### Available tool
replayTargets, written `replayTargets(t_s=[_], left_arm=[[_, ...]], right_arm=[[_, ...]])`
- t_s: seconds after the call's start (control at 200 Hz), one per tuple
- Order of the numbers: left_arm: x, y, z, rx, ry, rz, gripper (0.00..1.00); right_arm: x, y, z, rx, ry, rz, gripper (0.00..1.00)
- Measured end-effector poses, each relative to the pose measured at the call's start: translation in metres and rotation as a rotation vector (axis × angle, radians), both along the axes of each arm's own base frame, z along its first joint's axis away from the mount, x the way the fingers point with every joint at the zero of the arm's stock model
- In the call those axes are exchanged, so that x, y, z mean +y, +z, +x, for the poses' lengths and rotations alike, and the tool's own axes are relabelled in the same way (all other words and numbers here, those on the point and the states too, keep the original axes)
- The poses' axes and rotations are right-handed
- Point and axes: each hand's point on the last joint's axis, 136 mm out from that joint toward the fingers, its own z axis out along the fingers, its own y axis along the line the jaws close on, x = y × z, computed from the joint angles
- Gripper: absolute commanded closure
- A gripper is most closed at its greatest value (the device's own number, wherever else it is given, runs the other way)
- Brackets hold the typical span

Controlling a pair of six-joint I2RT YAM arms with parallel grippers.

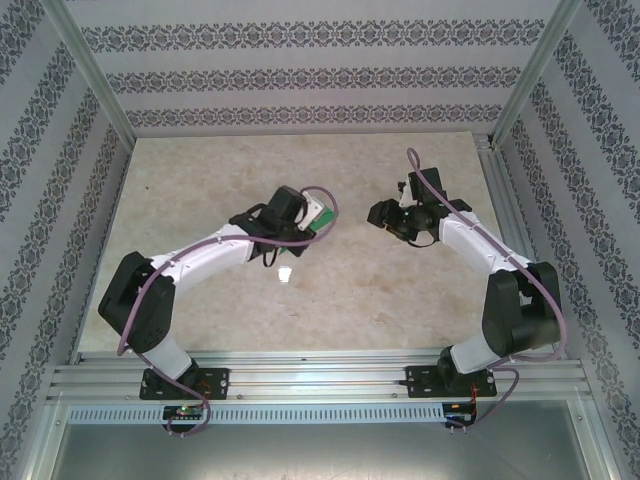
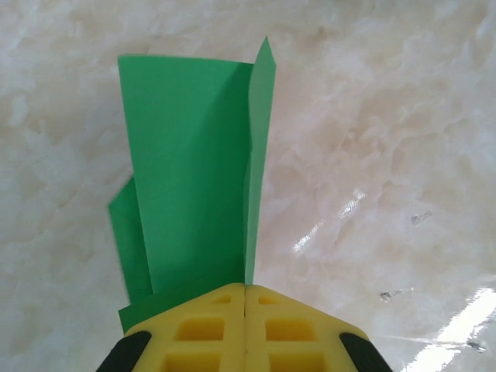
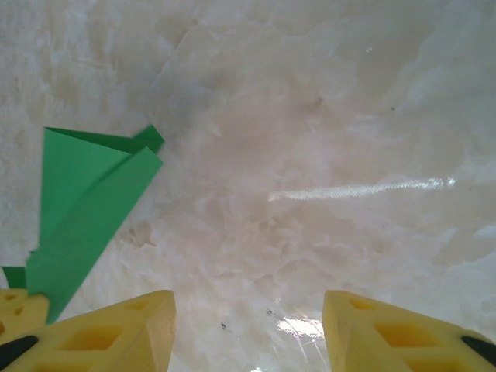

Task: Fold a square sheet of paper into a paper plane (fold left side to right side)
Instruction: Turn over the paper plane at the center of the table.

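We're pinching the paper plane [image 2: 194, 170] w/ left gripper [image 2: 246, 298] clamped tight, right gripper [image 3: 246, 314] half open & empty, aiming to line up edges b4 creasing.

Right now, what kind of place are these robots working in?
Probably a robot test booth, not a home: patterned panel walls on a metal frame box in a marble-look table, with a left arm and right arm bolted to a rail.

A glossy, pale marbled table [image 1: 300, 320] carries bright light streaks.
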Motion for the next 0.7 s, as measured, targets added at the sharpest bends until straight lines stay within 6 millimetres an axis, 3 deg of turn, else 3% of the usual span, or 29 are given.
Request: replayTargets(t_s=[0.26,0.365,0.56,0.699], left_arm=[[-0.01,-0.073,-0.006,-0.069,0.035,0.319,1.0],[-0.017,-0.093,-0.017,-0.072,0.008,0.391,0.81],[-0.036,-0.076,-0.029,-0.076,-0.018,0.316,0.63],[-0.046,-0.021,-0.03,-0.107,-0.005,0.15,0.5]], right_arm=[[0.001,-0.006,0.002,0.025,-0.049,0.029,0.47],[0.0,-0.009,0.001,0.032,-0.052,0.026,0.46],[-0.003,-0.017,-0.001,0.051,-0.058,0.023,0.46],[0.001,-0.028,-0.002,0.081,-0.047,0.02,0.44]])
